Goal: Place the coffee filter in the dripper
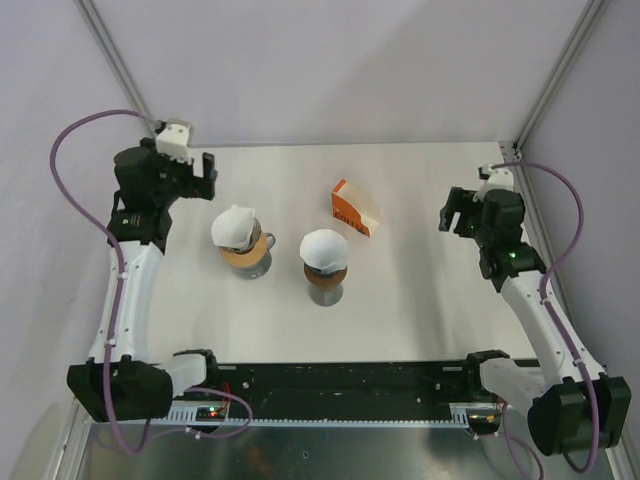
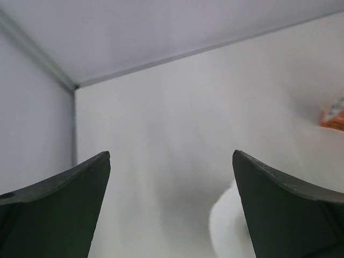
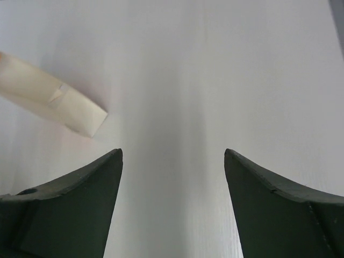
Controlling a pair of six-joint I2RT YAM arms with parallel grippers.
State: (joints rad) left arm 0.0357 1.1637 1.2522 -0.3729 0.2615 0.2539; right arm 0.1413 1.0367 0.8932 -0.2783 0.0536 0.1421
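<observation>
left claw (image 1: 207, 178): released, jaws spread wide with nothing between them. We see it over the far left of the table (image 1: 420, 310), pointing in toward the middle.
right claw (image 1: 452, 212): also released, jaws apart and empty. It hangs over the right side of the table, pointing left, well apart from both drippers.
left filter (image 1: 234, 225): white paper sitting in the left dripper (image 1: 248, 256), its rounded top bulging above the rim.
left dripper: brownish body on a grey base, with what looks to us like a small handle on its right. It stands left of centre, near the left claw but not touching it.
middle filter (image 1: 324, 246): same deal, white paper seated in the middle dripper (image 1: 326, 283) and poking up over the rim.
middle dripper: brown on a grey foot, near the left dripper and a bit closer to the arm bases.
orange box (image 1: 354, 208): orange and white carton lying at an angle on the table beyond the middle dripper, touching neither dripper.
left wrist view: past the left claw (image 2: 171, 154) we get bare table, a blurry white blob (image 2: 223, 226) low on the right that we can't identify for sure, and a sliver of the orange box (image 2: 333, 115) at the right edge.
right wrist view: bare table past the right claw (image 3: 172, 151), plus a pale cream pack (image 3: 54, 99) lying at the upper left. We can't tell whether it's that same box.
</observation>
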